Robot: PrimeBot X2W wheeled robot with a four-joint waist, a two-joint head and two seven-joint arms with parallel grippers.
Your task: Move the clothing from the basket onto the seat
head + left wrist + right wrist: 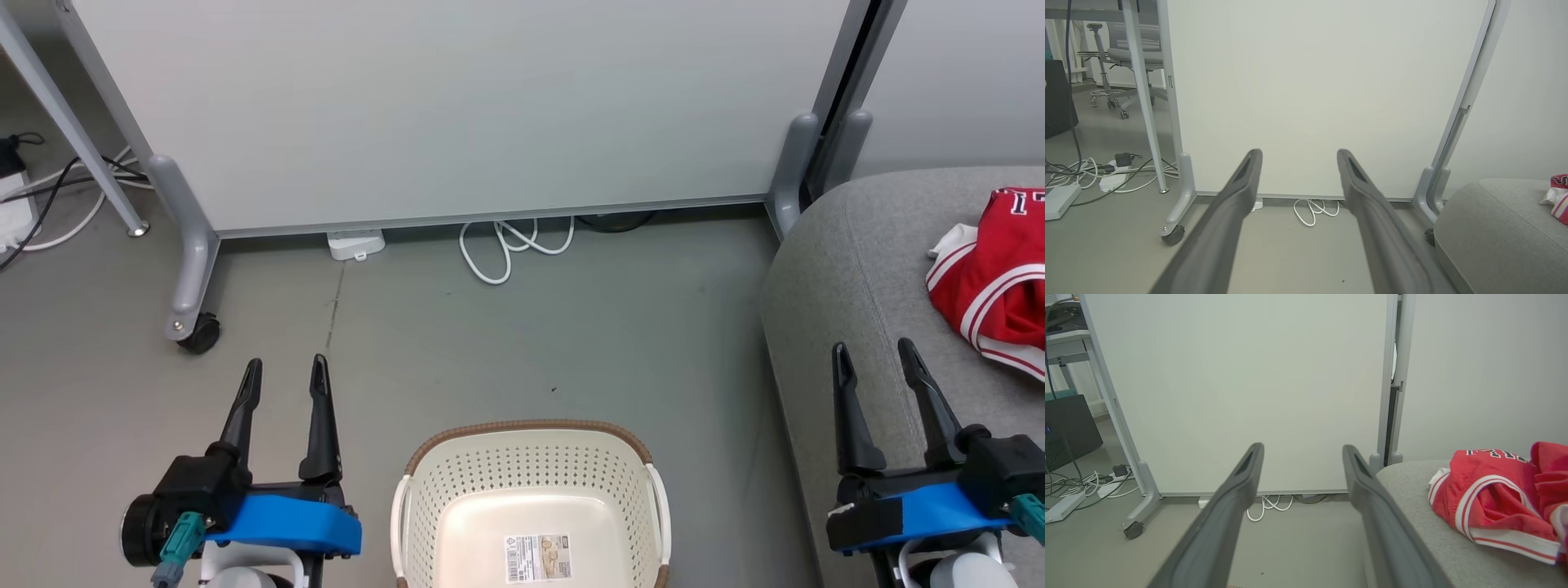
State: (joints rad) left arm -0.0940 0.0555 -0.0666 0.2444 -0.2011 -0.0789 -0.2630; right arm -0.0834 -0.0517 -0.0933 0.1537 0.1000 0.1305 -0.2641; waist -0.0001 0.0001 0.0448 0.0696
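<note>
- Two claws, left claw (286, 362) lower left, right claw (872, 347) lower right, both wide, empty.
- Risk: right claw swinging could snag the clothing (992, 278) off the seat (833, 269), far right.

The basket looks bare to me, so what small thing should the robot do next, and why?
Probably tip the head down slightly to check the near end of the basket, cut off by the view's edge. The part in sight holds just a label sticker, the red clothing lies on the grey seat, and the left hand and right hand are open, holding nothing.
</note>
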